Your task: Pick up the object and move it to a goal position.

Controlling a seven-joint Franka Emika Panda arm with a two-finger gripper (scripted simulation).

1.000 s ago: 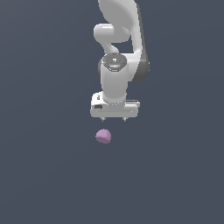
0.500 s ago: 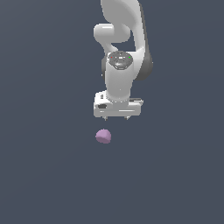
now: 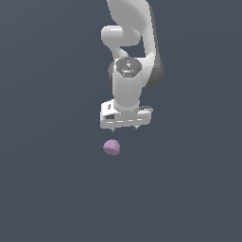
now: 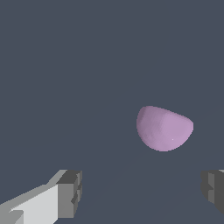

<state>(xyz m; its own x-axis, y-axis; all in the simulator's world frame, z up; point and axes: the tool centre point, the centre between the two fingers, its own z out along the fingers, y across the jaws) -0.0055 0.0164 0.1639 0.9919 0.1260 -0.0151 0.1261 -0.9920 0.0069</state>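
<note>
I see the object [image 3: 111,147], a light-purple faceted lump, resting on the dark bench [image 3: 52,189] just below centre of the exterior frame. My gripper [image 3: 124,127] hangs above it, clear of contact. In the wrist view the fingers [image 4: 69,194] are spread wide, released, with the object [image 4: 164,128] beyond them, nothing held.

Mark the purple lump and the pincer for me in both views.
purple lump [image 3: 111,147], exterior view, middle of its body.
purple lump [image 4: 164,128], wrist view, centre of its face.
pincer [image 3: 124,128], exterior view, between fingertips.
pincer [image 4: 142,192], wrist view, open gap midway between fingertips.
</note>
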